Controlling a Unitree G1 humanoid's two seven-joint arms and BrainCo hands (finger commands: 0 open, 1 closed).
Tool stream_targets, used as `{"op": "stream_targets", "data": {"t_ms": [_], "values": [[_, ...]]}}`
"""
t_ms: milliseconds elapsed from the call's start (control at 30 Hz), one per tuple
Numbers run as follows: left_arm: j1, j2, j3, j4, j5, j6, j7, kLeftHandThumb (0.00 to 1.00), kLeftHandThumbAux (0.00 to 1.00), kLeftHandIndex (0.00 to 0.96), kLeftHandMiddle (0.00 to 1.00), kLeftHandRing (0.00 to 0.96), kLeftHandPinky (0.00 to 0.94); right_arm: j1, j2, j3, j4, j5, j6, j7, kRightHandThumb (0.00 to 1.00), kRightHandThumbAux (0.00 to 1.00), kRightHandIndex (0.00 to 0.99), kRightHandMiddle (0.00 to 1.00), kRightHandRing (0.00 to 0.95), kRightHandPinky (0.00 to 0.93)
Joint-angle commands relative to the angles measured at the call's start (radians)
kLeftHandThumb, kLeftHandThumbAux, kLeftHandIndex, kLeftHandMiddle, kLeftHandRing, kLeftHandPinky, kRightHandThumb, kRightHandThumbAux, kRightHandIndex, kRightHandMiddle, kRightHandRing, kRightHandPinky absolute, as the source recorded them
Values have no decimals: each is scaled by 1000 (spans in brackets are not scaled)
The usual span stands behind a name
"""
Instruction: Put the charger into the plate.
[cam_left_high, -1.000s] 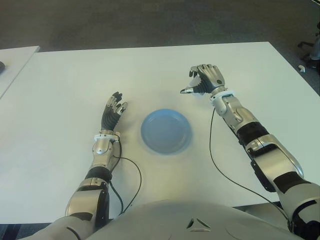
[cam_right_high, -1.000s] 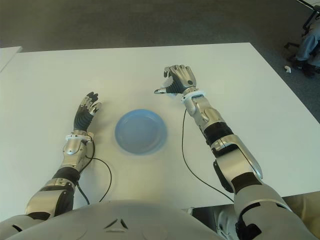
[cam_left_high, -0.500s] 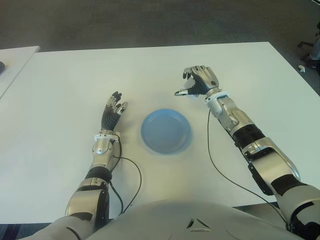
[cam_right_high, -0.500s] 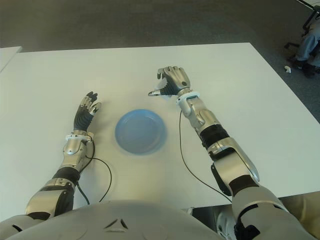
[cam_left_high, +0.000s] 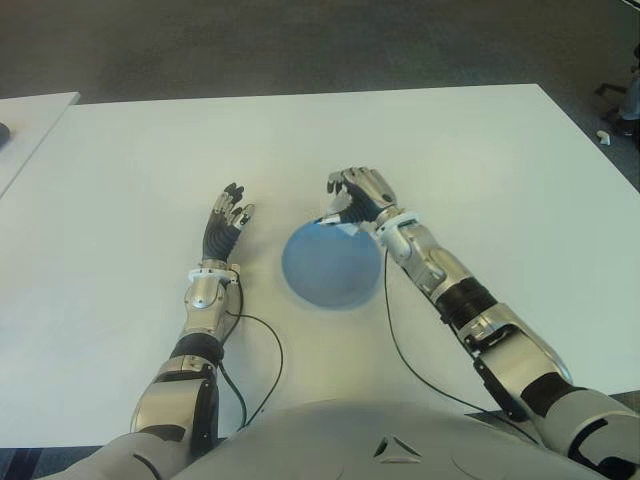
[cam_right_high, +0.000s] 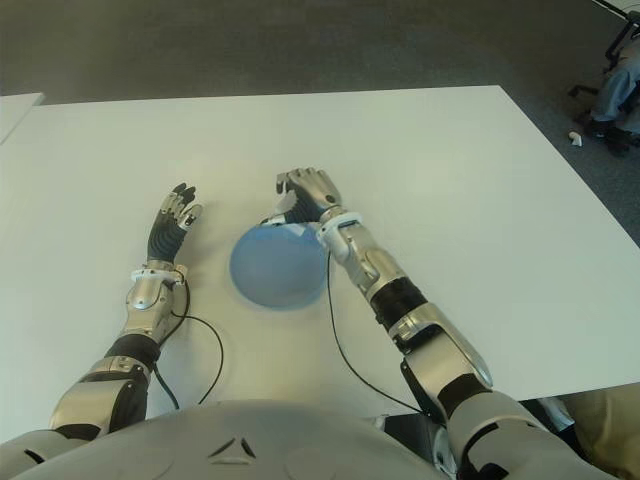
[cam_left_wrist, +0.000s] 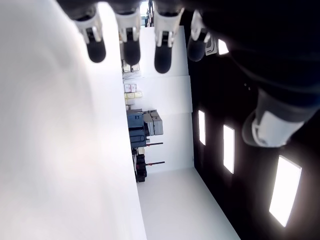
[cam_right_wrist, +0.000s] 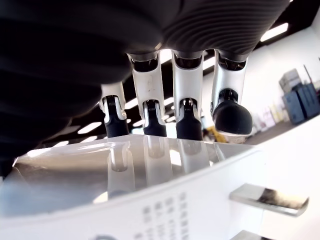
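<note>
Charger over the plate's far rim

Right hand (cam_left_high: 358, 193) fingers clamped on the glossy white charger (cam_right_wrist: 150, 195); round blue plate (cam_left_high: 325, 272) holds nothing; left hand (cam_left_high: 226, 222) fingers apart.

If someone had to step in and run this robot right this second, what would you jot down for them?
Right hand: shut on the white charger, held at the far edge of the blue plate.
Left hand: idle, fingers open and holding nothing, showing on the white table to the left of the plate.
Done: charger picked up and brought to the plate.
Left: bring it fully over the plate's middle, lower it, open the fingers, pull the hand clear. I cannot tell whether the charger touches the plate yet.
</note>
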Motion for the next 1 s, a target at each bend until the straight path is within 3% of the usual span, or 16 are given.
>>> {"op": "stream_targets", "data": {"t_ms": [33,767,867,1000], "values": [[174,-83,-23,191,18,163,11,85,498,98,130,104,103,38,18,14,-47,-8,21,40,748,705,441,861,856,868],[169,-93,-13,196,3,158,-8,99,510,106,120,99,102,118,46,23,-111,-6,-3,46,748,705,441,853,855,870],[169,-93,-12,194,0,157,-14,104,518,108,122,101,99,119,41,23,-112,-15,-22,20,744,705,441,828,830,836],[169,-93,-11,194,0,154,-16,107,533,108,123,106,118,111,27,30,-96,-46,-58,-41,725,701,432,735,726,704]]}}
